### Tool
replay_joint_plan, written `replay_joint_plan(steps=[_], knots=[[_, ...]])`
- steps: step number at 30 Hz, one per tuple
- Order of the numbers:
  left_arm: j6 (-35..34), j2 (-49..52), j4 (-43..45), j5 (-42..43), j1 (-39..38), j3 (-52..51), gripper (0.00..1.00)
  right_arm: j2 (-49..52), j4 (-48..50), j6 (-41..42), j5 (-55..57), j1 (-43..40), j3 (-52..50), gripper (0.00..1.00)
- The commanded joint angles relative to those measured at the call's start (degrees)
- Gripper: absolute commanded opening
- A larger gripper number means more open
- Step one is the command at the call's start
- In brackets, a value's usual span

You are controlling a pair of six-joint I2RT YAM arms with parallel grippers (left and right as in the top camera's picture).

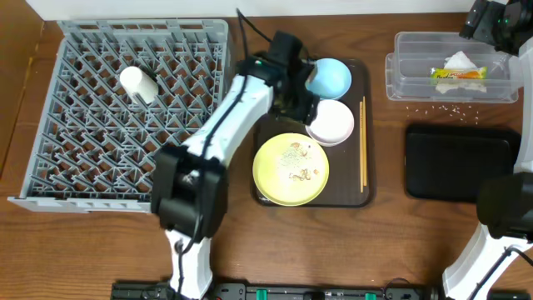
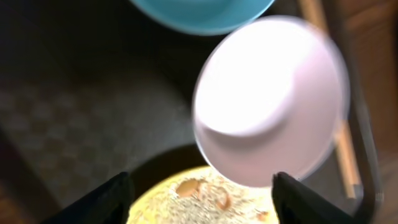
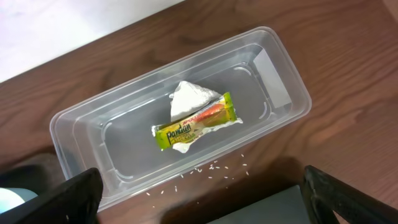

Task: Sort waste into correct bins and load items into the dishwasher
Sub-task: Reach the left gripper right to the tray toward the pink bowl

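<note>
Wooden bench (image 1: 25, 242), loaded
Grey rack (image 1: 83, 167) at left edge, brown tray (image 1: 343, 187) centre; clear tub (image 1: 400, 83) far-right corner, black tray (image 1: 458, 162) nearer, crumbs (image 1: 441, 107) between.

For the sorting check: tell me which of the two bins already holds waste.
The clear plastic tub: a white napkin and a green-and-yellow wrapper lie inside it. The black tray beside it shows none.

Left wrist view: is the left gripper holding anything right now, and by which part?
Nothing. The left gripper is empty, its fingers open, short of the white bowl.
</note>
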Motion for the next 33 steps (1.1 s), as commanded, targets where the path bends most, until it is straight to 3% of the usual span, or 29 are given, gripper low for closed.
replay_joint_plan(steps=[1,13,23,26,33], knots=[[0.81,3.21,0.37,-1.09,0.13,-0.07,0.67,0.07,-0.04,-0.42,0.22,-0.17,-0.22,0.99],[-0.26,7.76,5.16,-0.94,0.13,-0.07,0.40,0.07,-0.04,-0.42,0.22,-0.17,-0.22,0.99],[-1.16,7.89,5.16,-8.46,0.46,-0.04,0.18,0.07,-0.04,-0.42,0.22,-0.17,-0.22,0.99],[-5.46,7.69,5.07,-15.76,1.68,-0.04,0.19,0.07,-0.04,-0.42,0.22,-0.17,-0.22,0.99],[-5.35,5.68,4.96,-16.52,5.53,0.72,0.19,0.07,-0.04,-0.42,0.22,-0.17,-0.22,0.99]])
